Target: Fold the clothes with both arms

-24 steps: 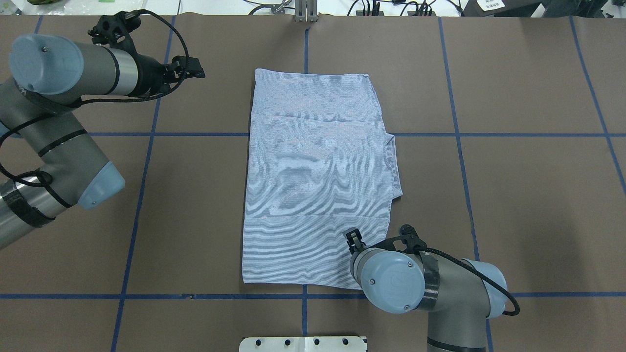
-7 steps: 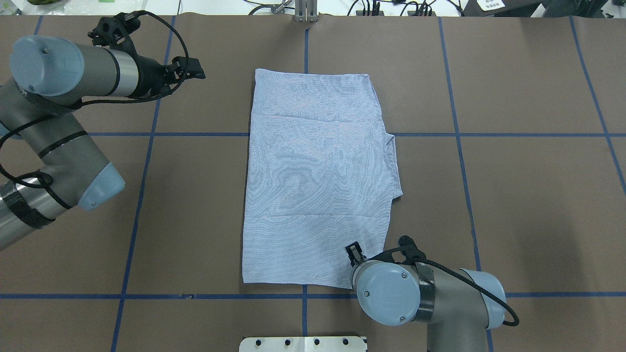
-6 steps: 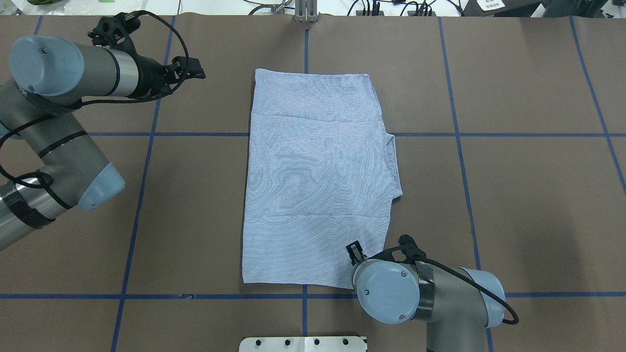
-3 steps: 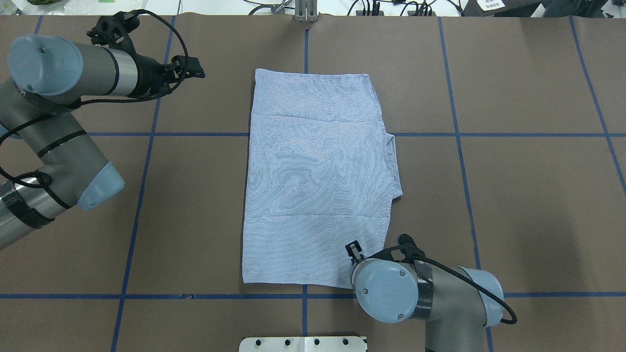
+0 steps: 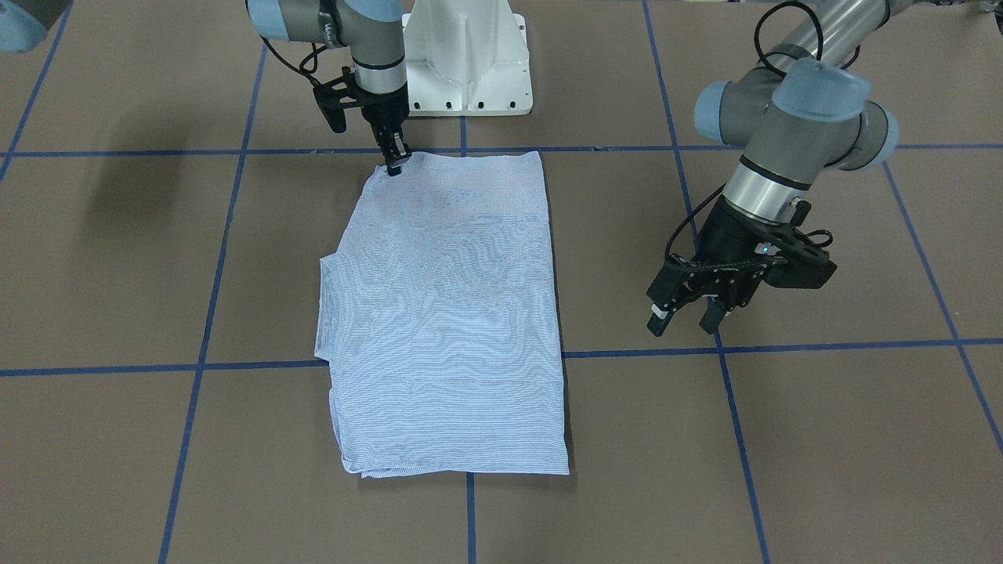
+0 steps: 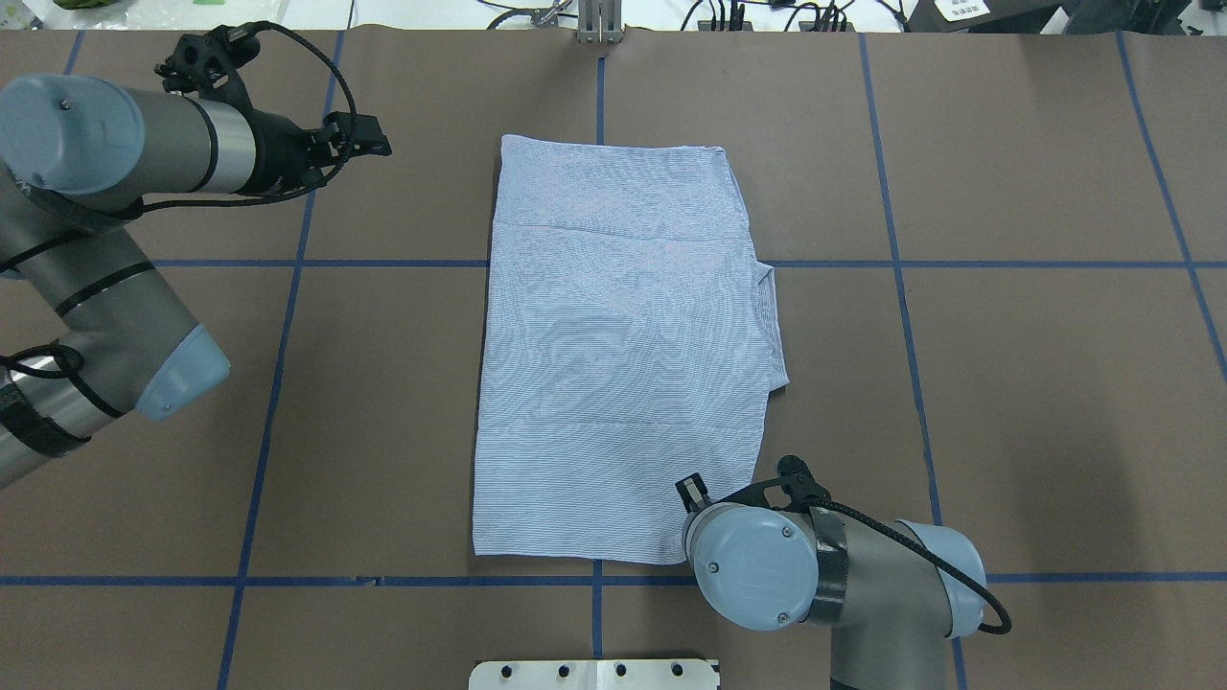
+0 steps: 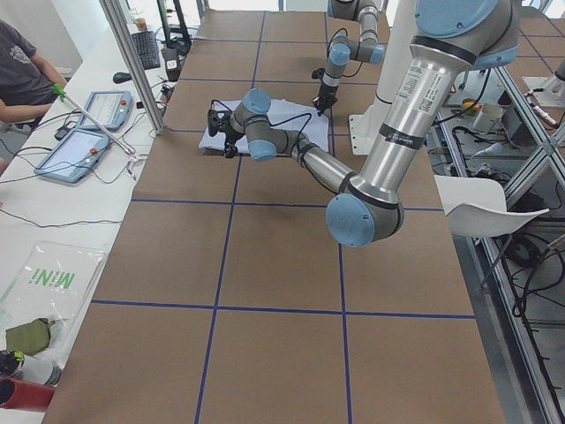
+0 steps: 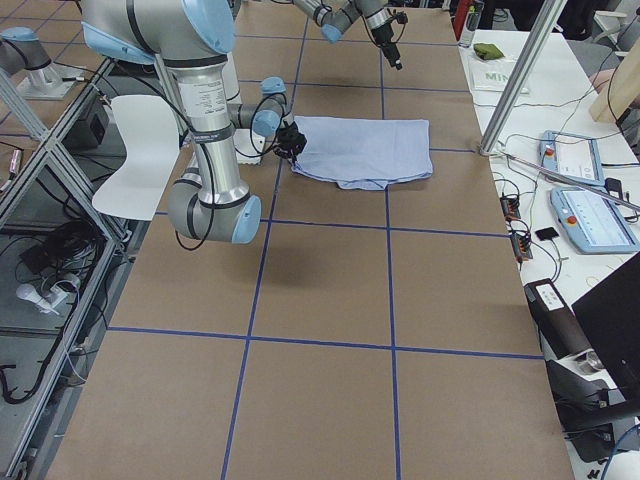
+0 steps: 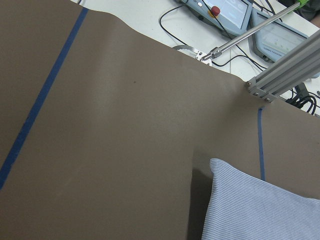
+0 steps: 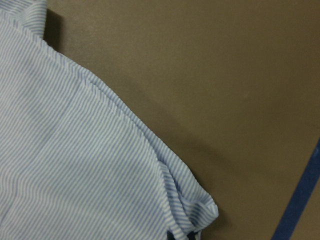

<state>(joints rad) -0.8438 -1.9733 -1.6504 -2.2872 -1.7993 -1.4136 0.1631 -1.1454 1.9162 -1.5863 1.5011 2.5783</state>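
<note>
The light blue striped shirt (image 5: 447, 313) lies flat on the brown table, folded into a tall rectangle (image 6: 623, 355). My right gripper (image 5: 394, 163) stands on the shirt's corner nearest the robot base, on my right side (image 6: 690, 489). Its jaws are together there. The right wrist view shows that corner of the shirt (image 10: 75, 165) bunched up at the fingertips. My left gripper (image 5: 683, 319) hovers open and empty over bare table, well off the shirt's far left corner (image 6: 379, 147). That far corner of the shirt (image 9: 255, 205) shows in the left wrist view.
The white mounting base (image 5: 466, 55) stands at the table's near edge behind the shirt. Blue tape lines (image 6: 278, 383) grid the brown table. An aluminium post (image 6: 599, 21) stands at the far edge. A seated person (image 7: 22, 75) and control tablets (image 8: 585, 215) are at the side bench.
The right arm has crept toward the robot base, its gripper staying at the shirt's near corner. The left arm has drawn back a little to the left. The shirt lies as before.
</note>
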